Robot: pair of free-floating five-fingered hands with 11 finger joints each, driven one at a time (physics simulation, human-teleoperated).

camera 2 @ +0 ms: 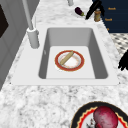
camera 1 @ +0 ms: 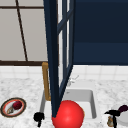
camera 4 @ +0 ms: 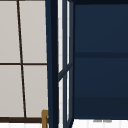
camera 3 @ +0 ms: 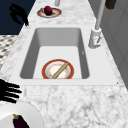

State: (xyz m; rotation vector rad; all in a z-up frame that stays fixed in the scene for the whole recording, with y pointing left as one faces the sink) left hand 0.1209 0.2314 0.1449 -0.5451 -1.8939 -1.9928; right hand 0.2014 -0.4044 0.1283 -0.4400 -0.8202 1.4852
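Right robot hand [camera 1: 113, 113] nr eggplant [camera 1: 123, 108]

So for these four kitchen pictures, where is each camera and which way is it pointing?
Front view: faces the sink from the front; left hand and right hand low.
Left side view: looks along the sink from its left; plate in the basin; one hand by the eggplant.
Right side view: looks back from the right; hands at the left edge.
Upper view: faces the open cabinet door.
Both side views share the basin plate and faucet.
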